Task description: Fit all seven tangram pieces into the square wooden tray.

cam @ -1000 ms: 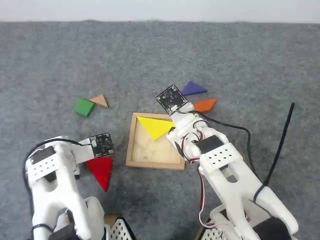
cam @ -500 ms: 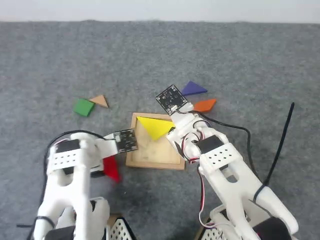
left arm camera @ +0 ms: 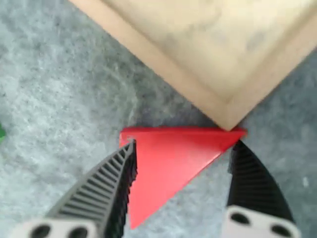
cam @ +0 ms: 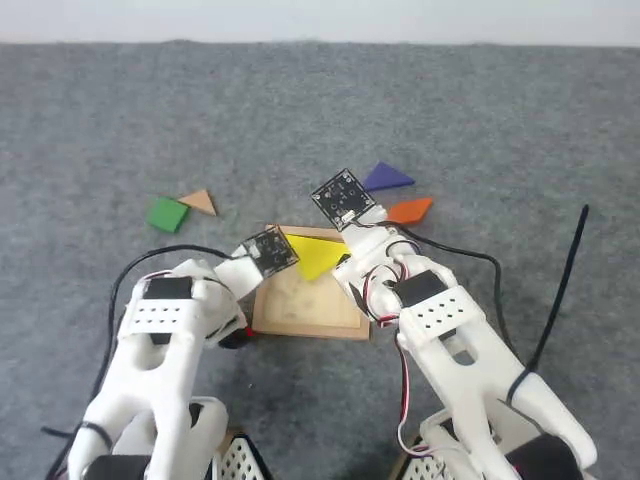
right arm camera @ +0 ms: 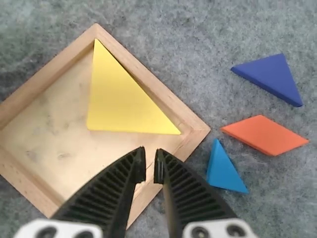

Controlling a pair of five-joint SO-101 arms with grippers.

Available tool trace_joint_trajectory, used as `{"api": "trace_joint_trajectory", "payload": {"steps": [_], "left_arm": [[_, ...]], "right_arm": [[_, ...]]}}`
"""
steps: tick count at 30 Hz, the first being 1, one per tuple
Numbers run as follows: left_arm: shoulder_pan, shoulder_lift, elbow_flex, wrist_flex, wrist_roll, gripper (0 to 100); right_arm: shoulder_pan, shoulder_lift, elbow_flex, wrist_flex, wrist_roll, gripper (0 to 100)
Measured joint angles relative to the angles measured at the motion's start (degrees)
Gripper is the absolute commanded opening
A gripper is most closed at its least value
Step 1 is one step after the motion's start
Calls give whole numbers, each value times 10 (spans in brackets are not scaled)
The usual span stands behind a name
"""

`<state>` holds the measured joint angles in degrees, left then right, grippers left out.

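Red triangular piece (left arm camera: pixel 173 163), between the left hand's open jaws, has slid over the grey tabletop (cam: pixel 480 120) to the square wooden tray's (left arm camera: pixel 158 59) corner; lifting it in likely comes next. The right hand (right arm camera: pixel 149 163), closed and empty, hovers above the tray.

Covered edge to edge in mottled grey felt (cam: pixel 500 120), slightly fuzzy. Bordered across the very top of the frame by a narrow pale wall (cam: pixel 320 20). Lit softly and evenly, with only faint shadows.
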<state>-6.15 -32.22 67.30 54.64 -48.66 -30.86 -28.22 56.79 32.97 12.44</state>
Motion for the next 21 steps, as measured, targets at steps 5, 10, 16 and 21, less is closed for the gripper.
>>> {"api": "trace_joint_trajectory", "payload": {"steps": [5, 10, 16, 21], "left_arm": [[-1, 0, -41, 0, 63, 294], [-2, 0, -55, 0, 90, 294], [-13, 0, -94, 68, 22, 294], [-68, 0, -110, 93, -176, 292]], "right_arm": [[0, 0, 0, 0, 0, 40], [0, 0, 0, 0, 0, 40], [0, 0, 0, 0, 0, 40], [0, 0, 0, 0, 0, 40]]}}
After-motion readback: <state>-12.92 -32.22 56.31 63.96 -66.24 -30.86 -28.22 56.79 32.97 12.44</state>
